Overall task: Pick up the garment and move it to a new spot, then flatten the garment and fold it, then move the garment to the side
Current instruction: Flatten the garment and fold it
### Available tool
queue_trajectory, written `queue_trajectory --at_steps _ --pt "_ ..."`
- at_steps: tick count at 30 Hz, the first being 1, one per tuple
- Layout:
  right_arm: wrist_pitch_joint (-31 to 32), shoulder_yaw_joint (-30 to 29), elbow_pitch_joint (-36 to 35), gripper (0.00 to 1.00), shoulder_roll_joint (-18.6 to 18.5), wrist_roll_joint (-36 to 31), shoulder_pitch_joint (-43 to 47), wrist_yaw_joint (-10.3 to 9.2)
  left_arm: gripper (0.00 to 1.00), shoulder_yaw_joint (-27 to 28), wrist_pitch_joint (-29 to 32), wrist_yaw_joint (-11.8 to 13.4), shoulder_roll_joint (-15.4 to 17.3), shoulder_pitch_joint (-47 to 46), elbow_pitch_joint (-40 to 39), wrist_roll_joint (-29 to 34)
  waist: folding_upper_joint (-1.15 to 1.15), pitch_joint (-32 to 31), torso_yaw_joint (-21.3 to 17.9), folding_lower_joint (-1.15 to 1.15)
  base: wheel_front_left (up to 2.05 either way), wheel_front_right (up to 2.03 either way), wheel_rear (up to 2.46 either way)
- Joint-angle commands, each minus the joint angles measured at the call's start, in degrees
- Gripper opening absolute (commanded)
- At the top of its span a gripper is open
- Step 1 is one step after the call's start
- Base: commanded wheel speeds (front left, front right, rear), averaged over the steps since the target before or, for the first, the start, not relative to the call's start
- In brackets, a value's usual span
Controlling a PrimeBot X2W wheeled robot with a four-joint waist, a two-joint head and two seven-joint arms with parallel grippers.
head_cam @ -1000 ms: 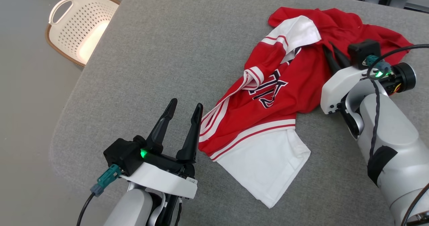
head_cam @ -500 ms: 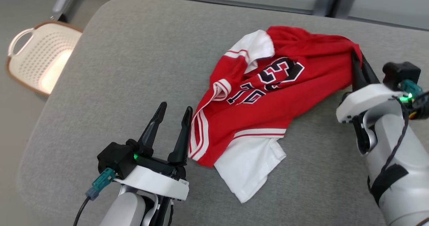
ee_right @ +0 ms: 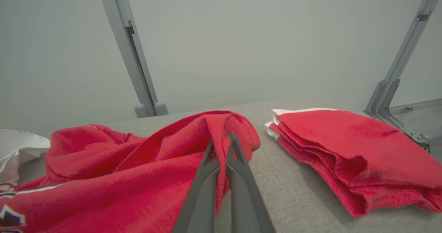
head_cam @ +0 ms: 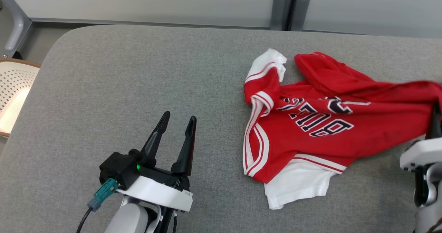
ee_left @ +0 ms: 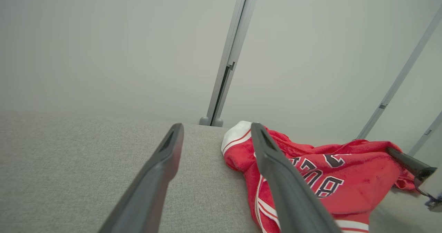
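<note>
My right end effector (ee_right: 222,140) pinched shut on edge of red-and-white garment (head_cam: 310,136); cloth spreads toward its 9 o'clock across grey counter (head_cam: 138,70). My left end effector (head_cam: 179,116) spread wide, empty, garment at its 2 o'clock, apart.
</note>
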Motion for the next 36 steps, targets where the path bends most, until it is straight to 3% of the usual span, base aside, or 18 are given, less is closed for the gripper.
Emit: queue_trajectory --at_steps 1,7,17,21,28,36 --pt "0.9 -0.3 0.1 1.0 0.3 0.8 1.1 0.02 1.0 0.1 0.0 -0.2 0.2 -0.1 0.0 -0.3 0.0 0.2 -0.1 0.0 0.0 0.0 0.0" --pt "2.4 -3.8 -3.6 1.0 0.2 0.9 1.6 0.02 1.0 -0.6 0.0 -0.5 0.2 -1.2 0.3 -0.5 0.0 1.1 0.3 0.0 0.0 0.0 0.0" --pt "-4.1 16.5 -13.8 1.0 0.0 6.6 10.3 0.0 1.0 -1.2 0.0 -1.0 0.3 1.9 0.8 0.2 0.0 -2.9 0.9 0.0 0.0 0.0 0.0" --pt "-5.7 21.6 -15.7 1.0 0.1 7.7 14.1 0.01 1.0 -0.9 0.0 -1.1 0.2 2.2 0.2 0.6 0.0 -3.6 0.8 0.0 0.0 0.0 0.0" --pt "-6.8 25.4 -14.2 1.0 0.1 9.1 16.2 0.01 1.0 -0.5 0.0 -1.0 0.2 2.9 0.1 0.8 0.0 -3.2 0.0 0.0 0.0 0.0 0.0" --pt "-7.2 25.0 -14.1 1.0 0.1 9.0 14.3 0.0 1.0 -1.9 0.0 -1.4 0.2 -0.3 1.5 1.3 0.0 -1.7 -1.8 0.0 0.0 0.0 0.0"
